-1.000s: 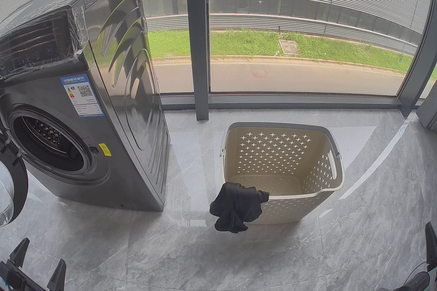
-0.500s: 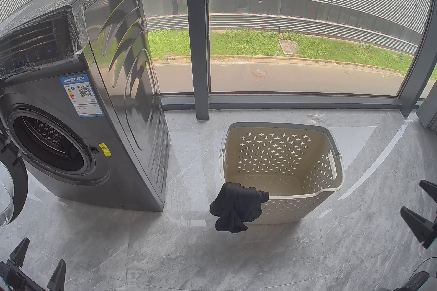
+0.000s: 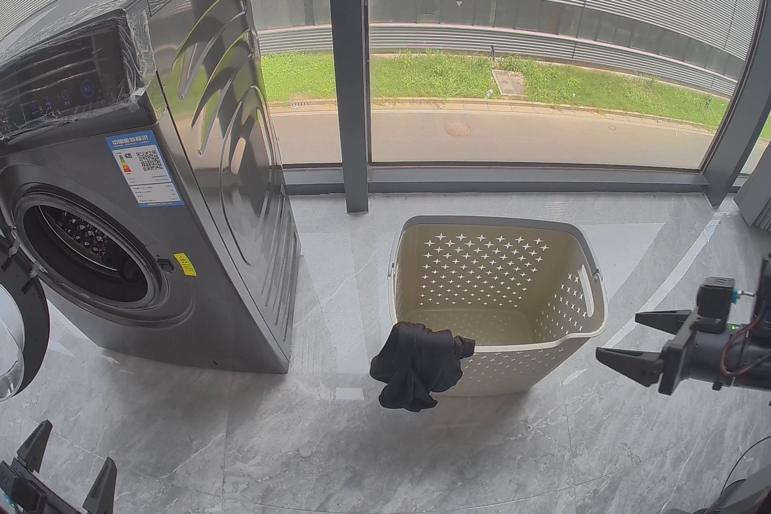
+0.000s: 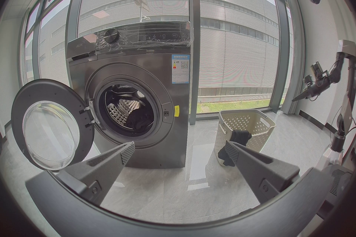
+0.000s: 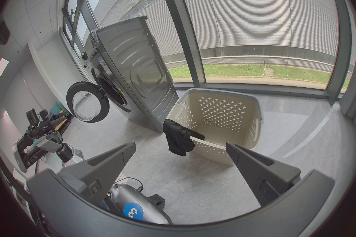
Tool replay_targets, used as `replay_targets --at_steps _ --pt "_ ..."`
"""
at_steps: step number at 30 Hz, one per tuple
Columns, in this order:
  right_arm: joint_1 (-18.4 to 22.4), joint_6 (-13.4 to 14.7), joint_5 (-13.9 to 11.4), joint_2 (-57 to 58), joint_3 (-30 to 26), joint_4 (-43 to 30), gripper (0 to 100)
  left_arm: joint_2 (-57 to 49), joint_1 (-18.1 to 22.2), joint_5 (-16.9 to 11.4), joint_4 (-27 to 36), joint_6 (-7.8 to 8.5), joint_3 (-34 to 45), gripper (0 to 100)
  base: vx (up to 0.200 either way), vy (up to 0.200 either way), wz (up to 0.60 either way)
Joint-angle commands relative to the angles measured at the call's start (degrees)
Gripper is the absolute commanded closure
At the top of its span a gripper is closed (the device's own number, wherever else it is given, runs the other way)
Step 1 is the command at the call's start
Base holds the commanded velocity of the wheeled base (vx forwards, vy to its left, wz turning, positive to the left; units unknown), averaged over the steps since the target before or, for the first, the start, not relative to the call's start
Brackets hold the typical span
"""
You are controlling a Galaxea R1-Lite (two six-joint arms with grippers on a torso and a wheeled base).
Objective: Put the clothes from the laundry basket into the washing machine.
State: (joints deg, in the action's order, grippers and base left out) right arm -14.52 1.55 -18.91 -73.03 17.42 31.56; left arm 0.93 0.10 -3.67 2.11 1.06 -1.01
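Here's the crumpled black garment [image 3: 418, 365], draped over the near rim of the beige plastic laundry basket [image 3: 498, 222]. Most of it hangs down the outside wall, at the corner nearer the machine. The basket, with its star-punched walls, stands on the grey marble floor [image 3: 401, 451].

Over to the robot's left stands the dark grey front-loading washing machine [image 3: 217, 218]. A strip of bare floor separates it from the basket. Its round glass door [image 4: 48, 123] is swung wide open, and a dark bundle of clothing [image 4: 140, 119] lies in the drum.

The right claw [image 3: 618, 336] hovers above the floor just off the basket's right near corner. Its fingers are spread apart and hold nothing. The basket's front wall lies between it and the garment.

The left claw [image 3: 74, 447] sits low at the near left, in front of the machine. Its fingers are parted too, and it grips nothing.

Behind it all, a dark window pillar [image 3: 349, 58] rises between the glass panes, just behind the gap between machine and basket.
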Motion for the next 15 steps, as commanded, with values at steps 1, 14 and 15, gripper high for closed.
replay_targets --at_steps 1,14,15 --pt "-3.0 0.9 1.0 -17.2 4.6 6.1 0 -0.9 0.0 0.0 0.0 0.08 1.0 0 0.0 0.0 0.0" --pt "-8.8 1.8 6.9 -38.9 8.6 24.9 0 -0.9 0.0 0.0 0.0 -0.01 1.0 0 0.0 0.0 0.0" --pt "-9.4 1.8 7.6 -39.8 8.7 25.4 0 -0.9 0.0 0.0 0.0 -0.01 1.0 0 0.0 0.0 0.0"
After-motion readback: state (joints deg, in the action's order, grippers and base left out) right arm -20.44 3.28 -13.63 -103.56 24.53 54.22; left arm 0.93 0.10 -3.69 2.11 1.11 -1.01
